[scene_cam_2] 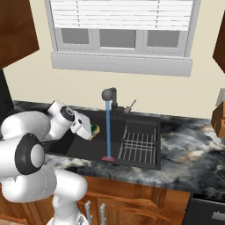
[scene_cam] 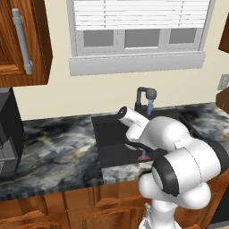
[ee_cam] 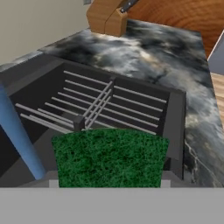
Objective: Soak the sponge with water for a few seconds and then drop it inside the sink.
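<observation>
My white arm reaches out level over the dark charcoal sink, claw clamped on the flat green-and-yellow sponge, held just beside the thin blue stream of water. In the left base view my own arm hides the sponge.

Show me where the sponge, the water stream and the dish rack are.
sponge (ee_cam: 109, 157), hand view, middle of its green top.
water stream (scene_cam_2: 107, 132), right base view, midway down the blue column.
dish rack (scene_cam_2: 138, 143), right base view, its centre wires.
</observation>
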You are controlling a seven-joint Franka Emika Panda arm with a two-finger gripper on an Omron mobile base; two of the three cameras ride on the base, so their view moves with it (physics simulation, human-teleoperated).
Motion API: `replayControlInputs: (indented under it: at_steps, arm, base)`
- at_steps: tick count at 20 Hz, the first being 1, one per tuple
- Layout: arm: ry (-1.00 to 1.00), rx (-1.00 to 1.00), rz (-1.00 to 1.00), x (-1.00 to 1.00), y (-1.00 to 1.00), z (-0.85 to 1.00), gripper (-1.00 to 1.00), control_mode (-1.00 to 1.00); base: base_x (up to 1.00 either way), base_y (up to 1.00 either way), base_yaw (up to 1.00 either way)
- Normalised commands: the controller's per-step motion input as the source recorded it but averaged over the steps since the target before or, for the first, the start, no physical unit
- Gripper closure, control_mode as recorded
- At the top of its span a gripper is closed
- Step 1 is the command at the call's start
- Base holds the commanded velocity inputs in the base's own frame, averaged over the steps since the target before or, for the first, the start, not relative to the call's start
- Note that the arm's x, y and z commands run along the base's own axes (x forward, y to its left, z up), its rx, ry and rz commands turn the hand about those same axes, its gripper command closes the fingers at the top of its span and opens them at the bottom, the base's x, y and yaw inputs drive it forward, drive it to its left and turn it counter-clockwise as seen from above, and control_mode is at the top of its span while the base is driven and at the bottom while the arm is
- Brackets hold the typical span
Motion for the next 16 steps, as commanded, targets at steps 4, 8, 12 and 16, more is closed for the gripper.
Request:
replayControlInputs:
  at_steps: [4, 8, 12, 16]
  arm:
    - [0.01, 0.00, 0.00, 0.15, -0.02, -0.12, 1.00, -1.00]
    - [0.00, 0.00, 0.00, 0.08, -0.03, -0.05, 1.00, -1.00]
    - [0.00, 0.00, 0.00, 0.01, -0.03, 0.00, 1.00, -1.00]
    - [0.00, 0.00, 0.00, 0.00, -0.09, 0.00, 1.00, -1.00]
  base:
    - [0.00, 0.00, 0.00]
    - [0.00, 0.00, 0.00]
    - [0.00, 0.00, 0.00]
    - [0.00, 0.00, 0.00]
